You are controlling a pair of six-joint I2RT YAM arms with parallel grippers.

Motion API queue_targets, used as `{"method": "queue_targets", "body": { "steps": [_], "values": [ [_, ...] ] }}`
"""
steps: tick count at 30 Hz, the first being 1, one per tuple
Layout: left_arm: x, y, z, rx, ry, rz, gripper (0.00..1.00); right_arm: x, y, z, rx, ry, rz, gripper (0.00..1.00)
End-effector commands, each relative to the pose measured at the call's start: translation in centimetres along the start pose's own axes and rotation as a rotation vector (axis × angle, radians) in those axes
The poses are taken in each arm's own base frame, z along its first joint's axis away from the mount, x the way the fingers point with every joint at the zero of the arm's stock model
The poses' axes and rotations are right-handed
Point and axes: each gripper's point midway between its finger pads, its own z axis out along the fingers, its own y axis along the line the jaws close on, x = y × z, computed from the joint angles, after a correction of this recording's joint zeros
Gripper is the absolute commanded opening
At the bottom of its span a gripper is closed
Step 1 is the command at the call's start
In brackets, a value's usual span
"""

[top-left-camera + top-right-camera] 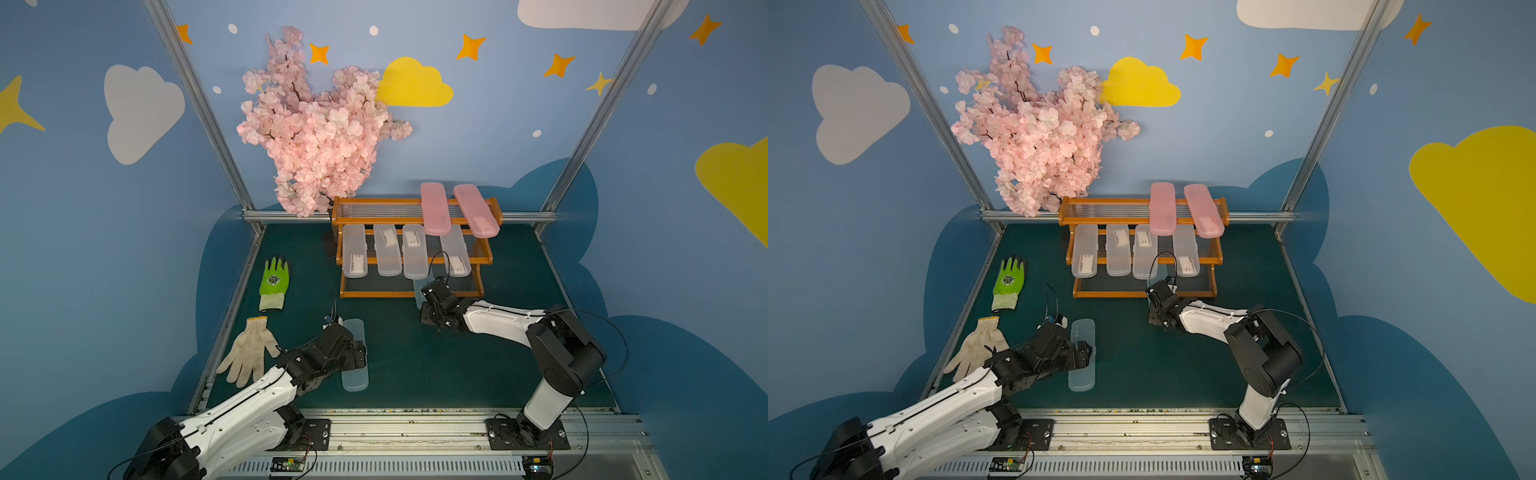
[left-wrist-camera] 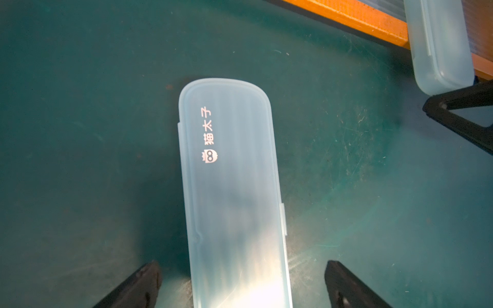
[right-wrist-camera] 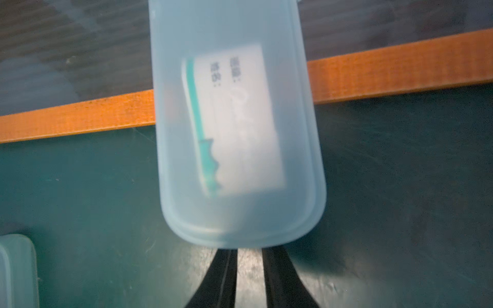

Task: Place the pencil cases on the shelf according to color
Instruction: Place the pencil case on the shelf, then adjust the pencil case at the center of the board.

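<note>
Left gripper point(image 2: 242, 266) fingers spread, astride blue case point(image 2: 232, 173) flat on mat point(image 2: 80, 133) | we judge it light, stiff, slick: pinch long sides mid-length | second case point(image 3: 234, 128) crosses bottom rail of shelf point(image 3: 400, 66) | right gripper point(image 3: 248, 256) fingers closed together at its near end; we cannot tell if touching

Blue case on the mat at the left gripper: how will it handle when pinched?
Blue case looks like stiff moulded plastic, likely rigid. Translucent, seemingly empty: probably light. Glossy sides may slip in the left gripper; flat, so unlikely to roll.
</note>
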Motion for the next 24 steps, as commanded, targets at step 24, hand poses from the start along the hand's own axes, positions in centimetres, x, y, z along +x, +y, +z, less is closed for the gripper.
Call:
{"method": "queue_targets", "body": {
  "steps": [24],
  "values": [
    [3.1, -1.5, 2.6, -0.031, 0.231, -0.007, 1.0, 2.2, -1.3, -6.5, -0.006, -0.022, -0.025, 0.52]
  ]
}}
